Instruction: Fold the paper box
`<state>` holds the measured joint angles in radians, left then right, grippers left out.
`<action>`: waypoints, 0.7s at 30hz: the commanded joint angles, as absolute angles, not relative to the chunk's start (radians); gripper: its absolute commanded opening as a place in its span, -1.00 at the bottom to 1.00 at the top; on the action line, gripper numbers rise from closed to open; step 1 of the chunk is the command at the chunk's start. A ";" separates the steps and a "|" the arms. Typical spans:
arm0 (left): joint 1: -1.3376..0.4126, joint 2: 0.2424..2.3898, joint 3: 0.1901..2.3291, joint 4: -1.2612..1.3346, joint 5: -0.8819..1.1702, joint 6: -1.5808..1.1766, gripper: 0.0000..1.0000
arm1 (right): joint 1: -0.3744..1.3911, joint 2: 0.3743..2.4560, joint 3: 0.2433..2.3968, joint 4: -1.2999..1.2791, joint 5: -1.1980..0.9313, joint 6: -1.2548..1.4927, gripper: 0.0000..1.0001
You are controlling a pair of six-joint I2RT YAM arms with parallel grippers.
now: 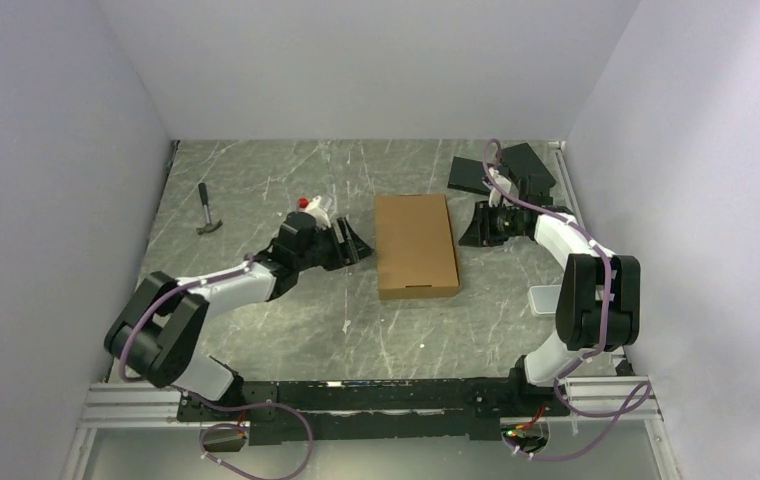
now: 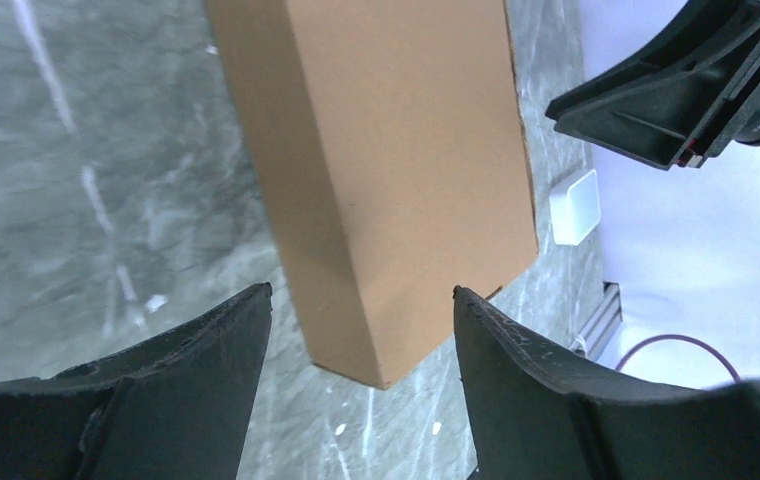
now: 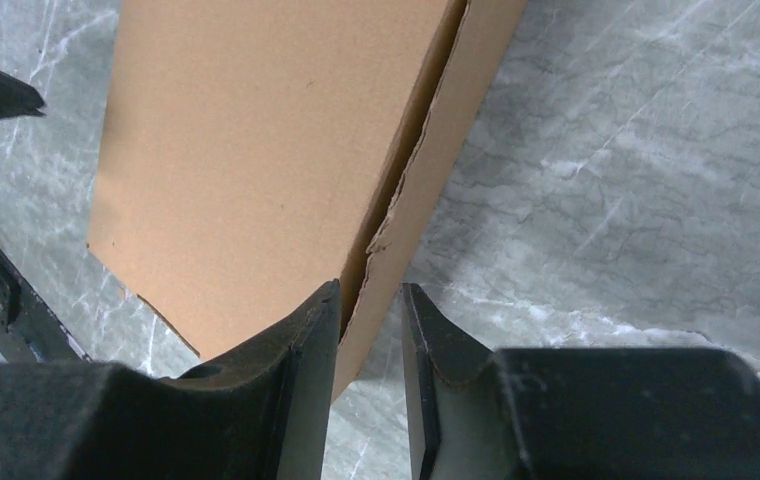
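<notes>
On the table (image 1: 286, 330) — paper box (image 1: 415, 245), closed, plain brown.

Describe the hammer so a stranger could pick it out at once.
Look at the grey marbled table, toward its far left corner. The hammer lies flat there, well left of the brown box. It is the only slim tool: dark handle, metal head.
</notes>
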<state>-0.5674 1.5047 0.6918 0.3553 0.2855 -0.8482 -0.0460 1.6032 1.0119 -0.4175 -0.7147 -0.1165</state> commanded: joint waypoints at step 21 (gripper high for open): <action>-0.357 1.315 0.480 0.517 0.455 -0.870 0.77 | -0.076 1.601 0.969 -0.280 -0.932 -0.004 0.23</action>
